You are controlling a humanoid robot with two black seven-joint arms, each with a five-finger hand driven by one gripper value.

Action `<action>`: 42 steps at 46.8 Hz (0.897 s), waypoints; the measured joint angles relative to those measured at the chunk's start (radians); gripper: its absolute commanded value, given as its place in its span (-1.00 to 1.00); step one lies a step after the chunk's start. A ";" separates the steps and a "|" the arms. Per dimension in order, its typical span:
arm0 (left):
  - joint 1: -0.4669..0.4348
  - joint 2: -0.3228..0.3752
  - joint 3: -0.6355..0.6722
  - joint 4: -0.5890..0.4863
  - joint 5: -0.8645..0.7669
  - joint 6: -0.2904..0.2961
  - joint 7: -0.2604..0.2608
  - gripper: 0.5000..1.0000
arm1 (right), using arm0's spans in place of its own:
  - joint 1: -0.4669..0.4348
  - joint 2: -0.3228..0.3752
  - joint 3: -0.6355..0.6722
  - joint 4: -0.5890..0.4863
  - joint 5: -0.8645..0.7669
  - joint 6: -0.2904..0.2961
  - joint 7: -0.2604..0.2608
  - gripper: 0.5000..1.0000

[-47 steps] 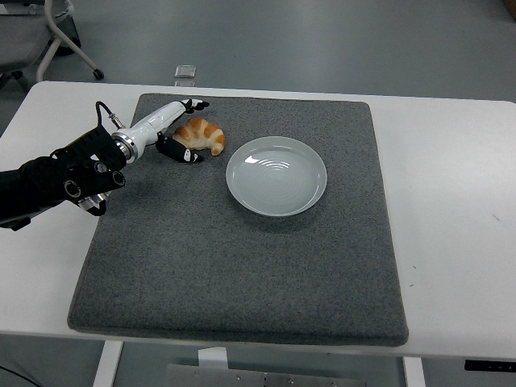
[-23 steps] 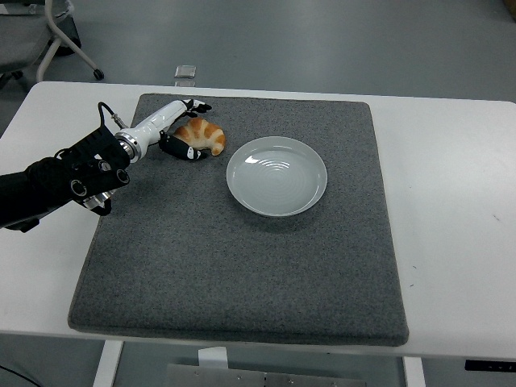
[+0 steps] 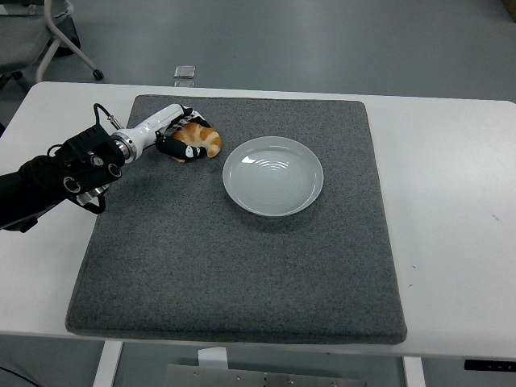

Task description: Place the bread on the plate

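Observation:
A golden-brown croissant (image 3: 202,140) lies on the dark grey mat (image 3: 242,266) near its far left corner. My left hand (image 3: 184,135) has its fingers curled around the croissant's left end, thumb below and fingers over the top. An empty white plate (image 3: 272,176) sits on the mat just right of the bread, a small gap away from it. The left arm comes in from the left edge. The right arm does not show.
The mat covers most of the white table (image 3: 451,185). A small clear object (image 3: 185,72) sits at the table's far edge. Chair legs (image 3: 56,36) stand on the floor at the top left.
The left hand's fingers have closed in over the croissant, which they only flanked before. The mat and the plate have shifted slightly to the left.

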 measured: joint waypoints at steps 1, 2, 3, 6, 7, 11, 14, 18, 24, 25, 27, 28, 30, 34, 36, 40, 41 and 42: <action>0.000 0.000 0.001 0.000 0.001 0.001 0.000 -1.00 | 0.000 0.000 0.000 0.000 0.000 0.000 0.000 0.72; 0.000 0.000 0.001 0.000 0.001 0.001 0.000 -1.00 | 0.000 0.000 0.000 0.000 0.000 0.000 0.000 0.72; 0.000 0.000 0.001 0.000 0.002 0.003 -0.001 -1.00 | 0.000 0.000 0.000 0.000 0.000 0.000 0.000 0.72; -0.002 0.000 0.003 0.000 0.002 0.007 -0.001 -1.00 | 0.000 0.000 0.000 0.000 0.000 0.000 0.000 0.72; -0.003 0.000 0.003 0.001 0.003 0.008 -0.003 -1.00 | 0.000 0.000 0.000 0.000 0.000 0.000 0.000 0.72; -0.008 0.000 0.004 0.001 0.004 0.013 -0.009 -1.00 | 0.000 0.000 0.000 0.000 0.000 0.000 0.000 0.72; -0.013 0.000 0.004 0.002 0.004 0.015 -0.010 -1.00 | 0.000 0.000 0.000 0.000 0.000 0.000 0.000 0.72; -0.020 0.001 0.004 0.002 0.003 0.022 -0.016 -1.00 | 0.000 0.000 0.000 0.000 0.000 0.000 0.000 0.72; -0.031 0.004 0.003 -0.004 0.003 0.032 -0.022 -1.00 | 0.000 0.000 0.000 0.000 0.000 0.000 0.000 0.72; -0.032 0.005 0.003 -0.005 0.003 0.032 -0.022 -1.00 | 0.000 0.000 0.000 0.000 0.000 0.000 0.000 0.72; -0.036 0.007 0.003 -0.007 0.003 0.032 -0.022 -1.00 | 0.000 0.000 0.000 0.000 0.000 0.000 0.000 0.72; -0.037 0.008 0.003 -0.008 0.003 0.032 -0.022 -1.00 | 0.000 0.000 0.000 0.000 0.000 0.000 0.000 0.72; -0.038 0.008 0.003 -0.009 0.003 0.033 -0.022 -1.00 | 0.000 0.000 0.000 0.000 0.000 0.000 0.000 0.72; -0.040 0.011 0.005 -0.010 0.003 0.034 -0.022 -1.00 | 0.000 0.000 0.001 0.000 0.000 0.000 0.000 0.72; -0.041 0.012 0.005 -0.010 0.003 0.034 -0.023 -1.00 | 0.000 0.000 0.001 0.000 0.000 0.000 0.000 0.72; -0.057 0.022 0.005 -0.011 0.004 0.034 -0.024 -1.00 | 0.000 0.000 0.002 0.000 0.000 0.000 0.000 0.72; -0.062 0.028 0.005 -0.012 0.004 0.034 -0.024 -1.00 | 0.001 0.000 0.002 0.000 0.000 0.000 0.000 0.72; -0.070 0.037 0.004 -0.012 0.004 0.034 -0.024 -1.00 | 0.001 0.000 0.002 0.000 0.000 0.000 0.000 0.72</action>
